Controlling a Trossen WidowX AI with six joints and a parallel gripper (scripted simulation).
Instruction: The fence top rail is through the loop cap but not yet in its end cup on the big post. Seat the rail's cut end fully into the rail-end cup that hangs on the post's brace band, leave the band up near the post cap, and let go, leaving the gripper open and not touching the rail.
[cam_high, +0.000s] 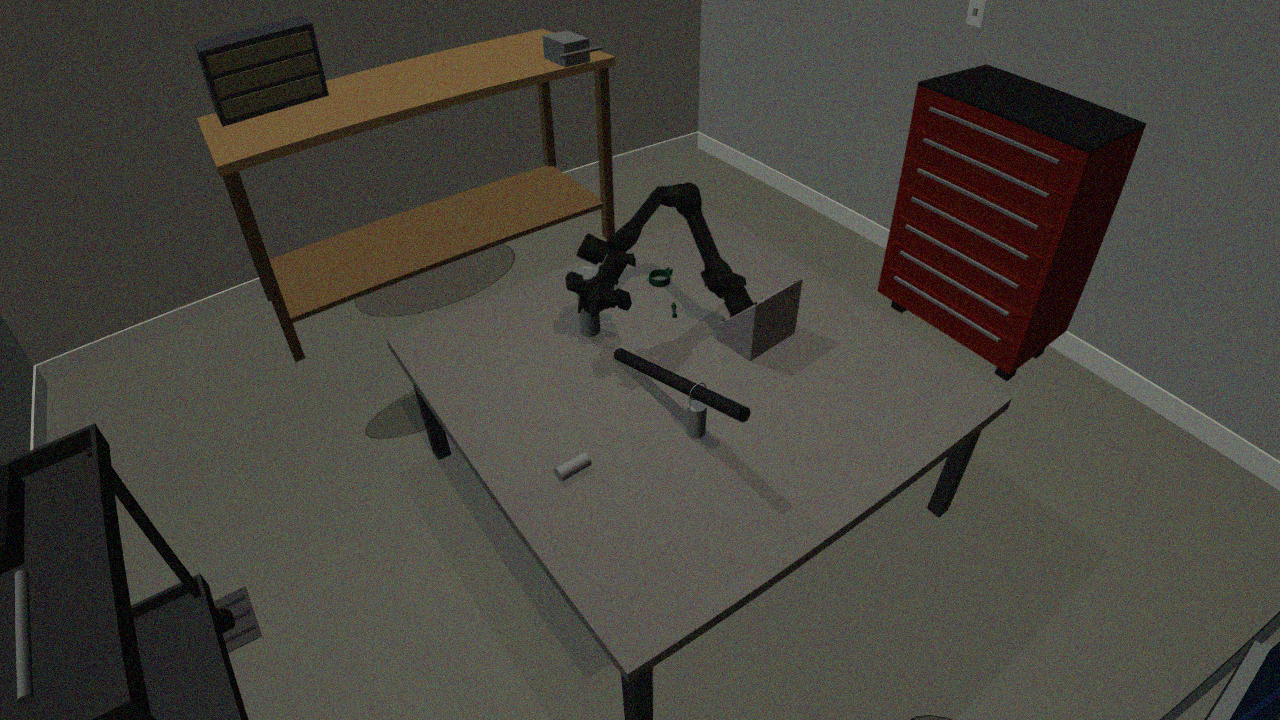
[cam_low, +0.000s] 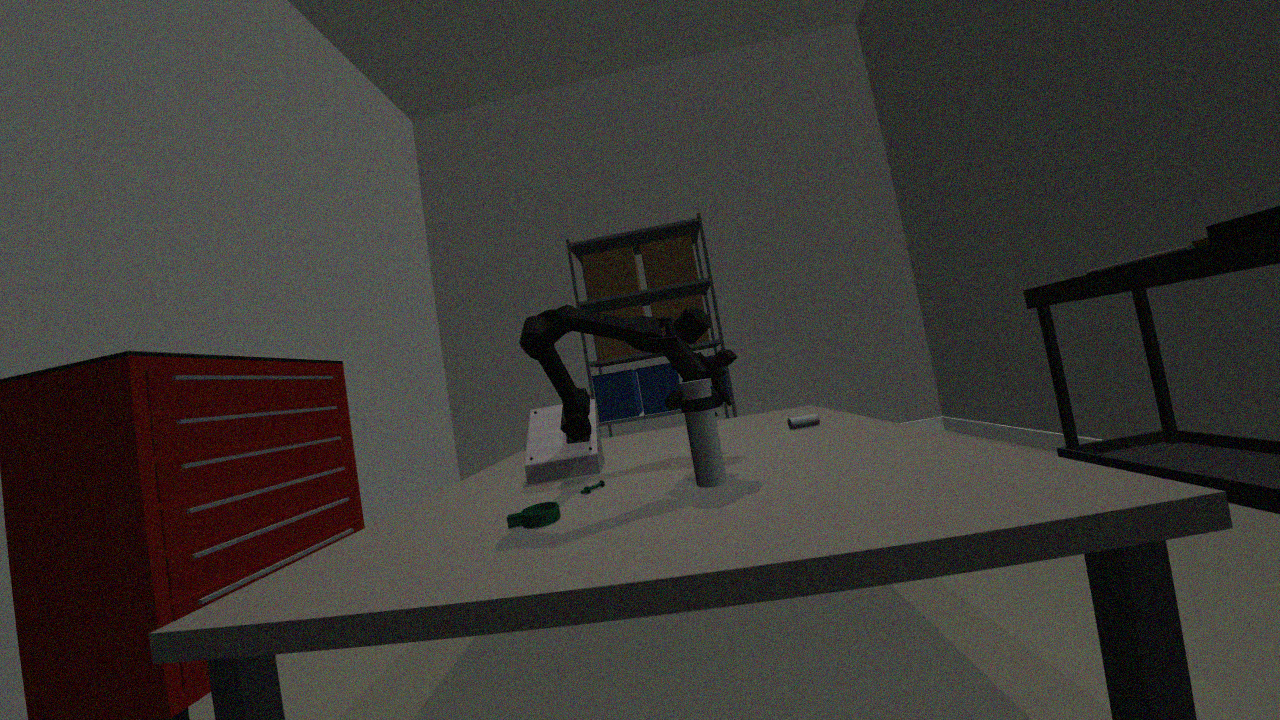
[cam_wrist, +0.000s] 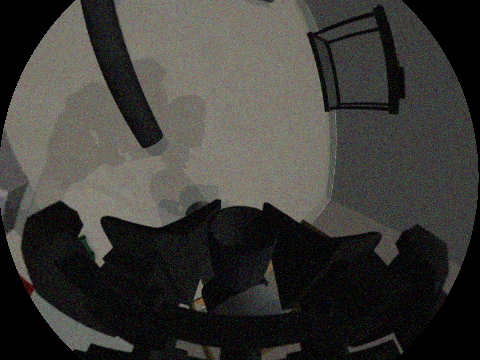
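The claw (cam_wrist: 239, 254) hides the big post's (cam_low: 707, 447) top and brace band.

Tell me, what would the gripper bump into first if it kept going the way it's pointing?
The gripper points down at the big post. Its fingers are closed around a dark fitting at the post's top, so it would likely press on that first, then on the post itself.
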